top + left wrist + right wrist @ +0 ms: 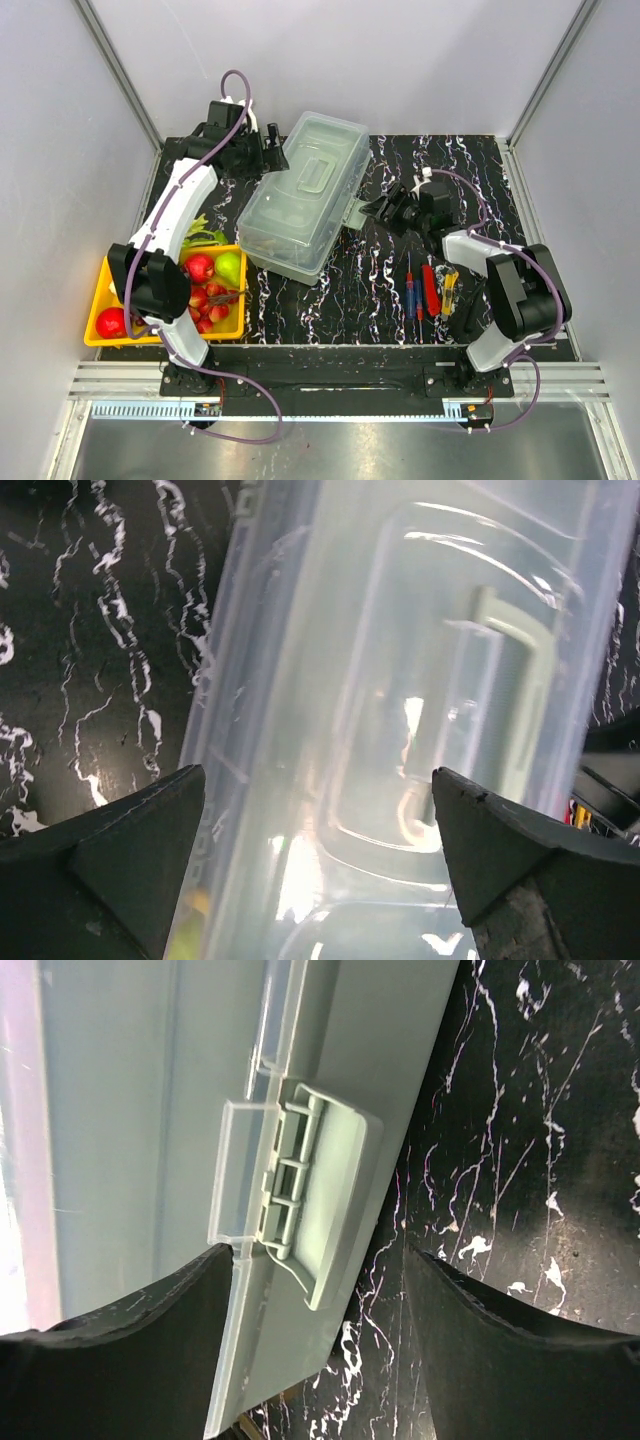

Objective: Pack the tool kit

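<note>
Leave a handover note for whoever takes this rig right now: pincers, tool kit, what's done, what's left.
Left pincer open over the toolbox.
Right pincer open, facing the latch.
Lid down, latch sticking out.
Tools lie loose on the table, outside the box.
Done: nothing packed yet.
Left: open box, load tools, close it.

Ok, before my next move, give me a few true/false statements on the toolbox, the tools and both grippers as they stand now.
1. The toolbox lid is down. True.
2. The hand tools are inside the toolbox. False: they lie on the table near the right arm's base.
3. The right gripper is shut on the latch. False: it is open and the latch is ungripped.
4. The left gripper is open. True.
5. The yellow tray holds fruit. True.
</note>
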{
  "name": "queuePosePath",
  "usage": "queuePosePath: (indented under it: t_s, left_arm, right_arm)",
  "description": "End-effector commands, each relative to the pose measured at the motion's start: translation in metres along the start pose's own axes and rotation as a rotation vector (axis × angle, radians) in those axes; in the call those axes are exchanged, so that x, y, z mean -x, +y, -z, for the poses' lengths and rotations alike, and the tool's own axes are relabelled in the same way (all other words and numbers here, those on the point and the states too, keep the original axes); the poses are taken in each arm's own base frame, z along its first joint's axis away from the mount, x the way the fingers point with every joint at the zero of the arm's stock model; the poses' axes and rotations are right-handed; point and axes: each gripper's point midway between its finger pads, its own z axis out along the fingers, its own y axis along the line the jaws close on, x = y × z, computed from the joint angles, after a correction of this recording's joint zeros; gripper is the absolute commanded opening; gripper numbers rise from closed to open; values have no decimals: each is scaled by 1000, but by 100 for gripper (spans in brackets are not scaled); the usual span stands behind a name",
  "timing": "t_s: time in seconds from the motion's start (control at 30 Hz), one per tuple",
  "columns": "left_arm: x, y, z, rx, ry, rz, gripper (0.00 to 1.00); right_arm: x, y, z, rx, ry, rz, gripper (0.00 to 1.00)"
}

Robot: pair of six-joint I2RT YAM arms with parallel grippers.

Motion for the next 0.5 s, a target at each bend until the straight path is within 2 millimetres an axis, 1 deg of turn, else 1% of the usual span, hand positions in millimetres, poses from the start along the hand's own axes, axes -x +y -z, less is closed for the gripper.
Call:
queuePosePath:
  t_s: [0.0, 0.1, 0.23, 0.37, 0.47]
  left_arm:
    - [32, -51, 37, -117, -137, -137, 99]
    - [24, -66, 28, -132, -121, -195, 99]
    - [17, -74, 15, -113, -105, -240, 98]
    - [12, -84, 7, -104, -101, -290, 91]
    - [8, -100, 4, -146, -92, -321, 85]
  right_arm:
    - [-6, 15, -8, 77, 11, 71, 73]
    - [-4, 11, -14, 68, 17, 72, 70]
    - [-5, 9, -20, 66, 22, 68, 66]
    - [-6, 3, -21, 54, 18, 54, 64]
    - [-7, 3, -21, 57, 14, 45, 64]
